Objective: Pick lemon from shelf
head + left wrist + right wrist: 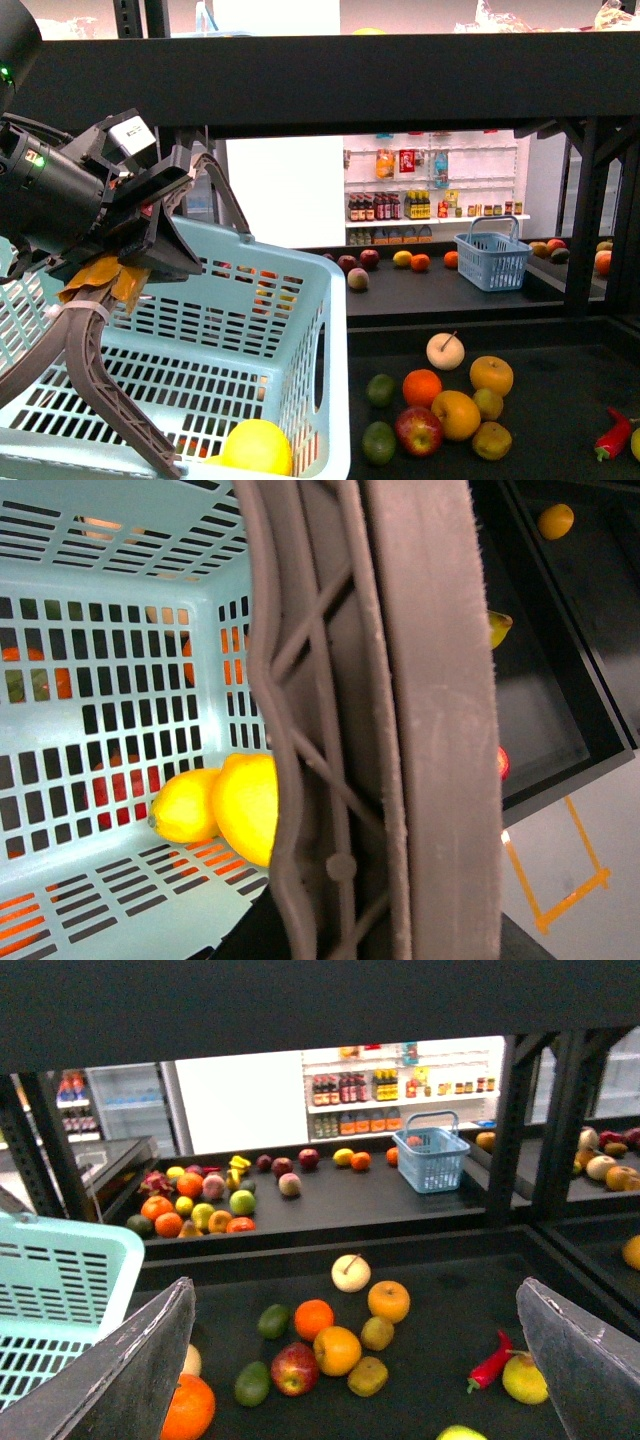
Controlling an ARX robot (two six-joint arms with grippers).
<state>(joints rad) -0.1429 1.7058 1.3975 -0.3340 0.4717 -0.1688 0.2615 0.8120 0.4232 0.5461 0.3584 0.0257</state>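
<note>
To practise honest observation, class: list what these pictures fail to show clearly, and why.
Front view: lemon in the basket, underside cut off by the frame edge.
Left wrist view: the lemon nearest the basket handle, partly hidden behind it.
Front view: bottles on the far shelves, labels too small to read.

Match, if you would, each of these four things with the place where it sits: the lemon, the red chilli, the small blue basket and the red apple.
Things:
1. lemon
2. red chilli
3. small blue basket
4. red apple

Places:
A. inside the large light-blue basket
B. on the far deck
C. at the right end of the near deck
D. mid near deck, beside an orange fruit

Pairs: 1-A, 2-C, 3-B, 4-D.
</note>
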